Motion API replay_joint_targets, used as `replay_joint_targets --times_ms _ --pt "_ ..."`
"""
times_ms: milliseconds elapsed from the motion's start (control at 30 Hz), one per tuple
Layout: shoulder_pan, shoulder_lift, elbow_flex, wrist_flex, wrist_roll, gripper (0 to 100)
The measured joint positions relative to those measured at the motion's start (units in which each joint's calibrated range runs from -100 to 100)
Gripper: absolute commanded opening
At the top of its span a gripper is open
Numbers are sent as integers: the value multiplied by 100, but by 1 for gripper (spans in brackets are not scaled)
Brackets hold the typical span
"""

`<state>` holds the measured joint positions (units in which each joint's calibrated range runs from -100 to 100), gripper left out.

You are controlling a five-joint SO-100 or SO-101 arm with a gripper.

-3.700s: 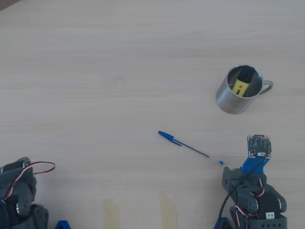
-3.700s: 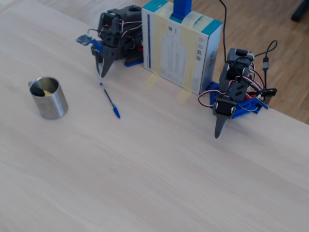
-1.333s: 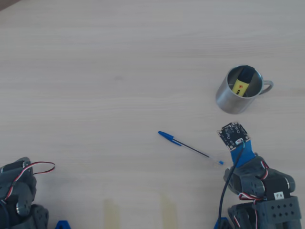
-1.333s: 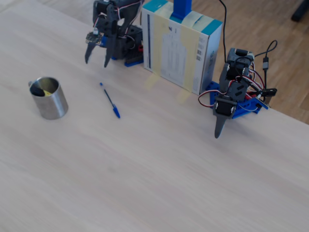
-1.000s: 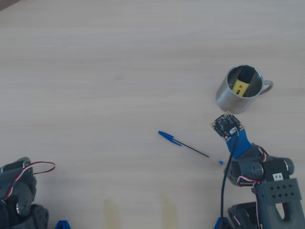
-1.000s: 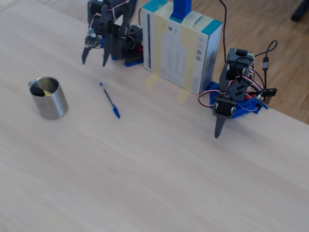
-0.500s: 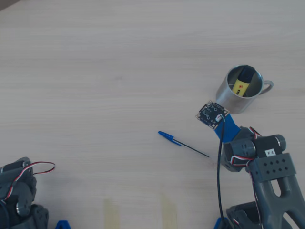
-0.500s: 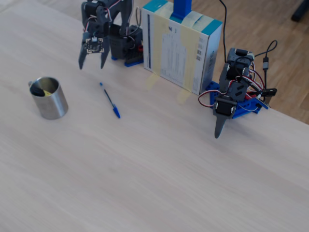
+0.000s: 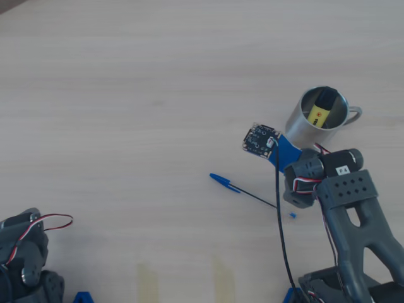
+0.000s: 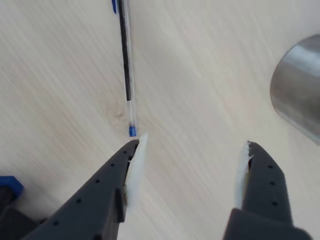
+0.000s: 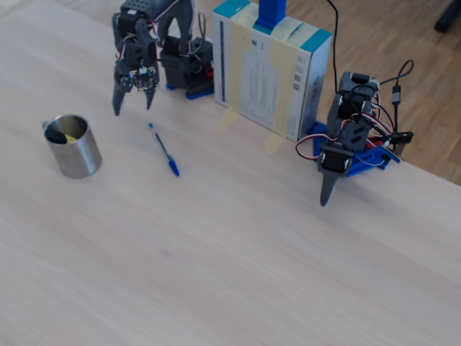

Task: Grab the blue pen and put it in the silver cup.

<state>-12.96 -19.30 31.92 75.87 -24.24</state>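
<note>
**Blue pen** point(image 9: 247, 192): thin ballpoint, blue cap, clear barrel with dark ink tube, small blue end plug. Lies flat on the pale wooden worktop point(image 9: 126, 95). In the wrist view the plug end point(image 10: 131, 131) sits just ahead of the left finger pad point(image 10: 136, 167), and the barrel runs away from the end effector point(image 10: 192, 172). Judged light, stiff, smooth and apt to roll; the best hold is probably mid-barrel, jaws square across its length.

**Silver cup** point(image 9: 315, 123): brushed-metal mug, upright, ahead and to the right of the end effector in the wrist view. A yellow-and-black marker point(image 9: 320, 108) stands inside. Judged rigid, light enough to tip if knocked.

**End effector** point(image 11: 131, 102): open, fingers spread wide, holding nothing, pointing downward above the worktop. It hangs between pen and cup, offset from the pen.

**Arm** point(image 9: 344, 202): extended from its base toward the cup.
</note>
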Motion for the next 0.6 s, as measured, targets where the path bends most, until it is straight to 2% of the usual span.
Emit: replay_joint_targets --times_ms 600 --pt "-778 1576 -1488 0 51 29"
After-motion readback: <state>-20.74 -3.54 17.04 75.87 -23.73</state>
